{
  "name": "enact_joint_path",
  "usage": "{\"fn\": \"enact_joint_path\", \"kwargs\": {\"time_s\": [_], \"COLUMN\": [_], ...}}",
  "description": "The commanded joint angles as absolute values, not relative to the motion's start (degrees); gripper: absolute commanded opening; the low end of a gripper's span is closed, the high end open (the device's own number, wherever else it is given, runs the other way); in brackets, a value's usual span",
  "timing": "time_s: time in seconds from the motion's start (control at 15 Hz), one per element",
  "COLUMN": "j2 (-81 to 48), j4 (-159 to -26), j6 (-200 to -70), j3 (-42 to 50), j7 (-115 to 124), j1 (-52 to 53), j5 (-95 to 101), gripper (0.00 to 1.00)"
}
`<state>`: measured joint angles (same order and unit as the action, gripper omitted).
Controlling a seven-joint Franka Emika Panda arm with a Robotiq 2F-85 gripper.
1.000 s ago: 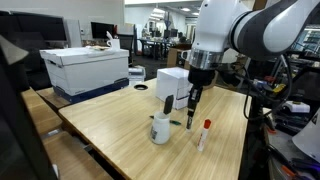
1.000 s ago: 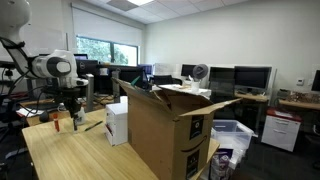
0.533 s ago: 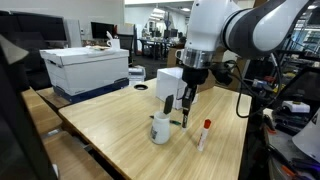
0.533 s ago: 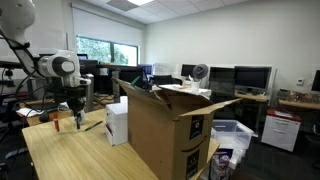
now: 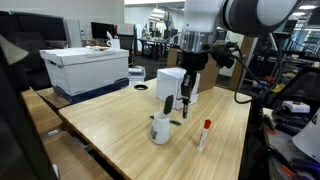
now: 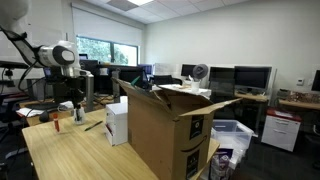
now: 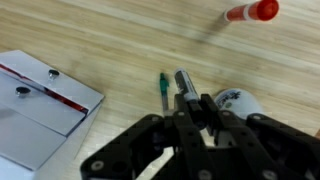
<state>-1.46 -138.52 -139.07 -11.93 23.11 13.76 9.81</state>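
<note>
My gripper (image 5: 185,97) hangs above the wooden table (image 5: 120,130) and is shut on a black marker (image 7: 185,84) that points down from between the jaws. In the wrist view my gripper (image 7: 190,106) is just above and beside a white mug (image 7: 238,103). A green marker (image 7: 161,88) lies on the table next to the held marker's tip. A red-capped marker (image 7: 250,12) lies farther off. In an exterior view the mug (image 5: 160,128) stands below and to the left of the gripper, with the red-capped marker (image 5: 204,133) to its right.
A small white box (image 5: 171,85) stands behind the gripper and shows at the left of the wrist view (image 7: 40,105). A large white bin (image 5: 85,66) sits at the table's far left. An open cardboard box (image 6: 165,130) fills the foreground in an exterior view. Desks and monitors stand around.
The arm has risen and shifted a little toward the white box, carrying the black marker higher above the table. The mug and the other markers have not moved.
</note>
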Motion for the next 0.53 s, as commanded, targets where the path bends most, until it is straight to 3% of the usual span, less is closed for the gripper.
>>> {"fn": "enact_joint_path", "kwargs": {"time_s": [0.0,0.47], "j2": [5.43,13.43], "j4": [-139.37,-140.82], "j6": [-136.6,-139.1], "j3": [-13.69,-17.95], "j7": [22.86,22.2], "j1": [14.82,15.47], "j5": [11.11,11.29], "gripper": [0.09,0.09]}}
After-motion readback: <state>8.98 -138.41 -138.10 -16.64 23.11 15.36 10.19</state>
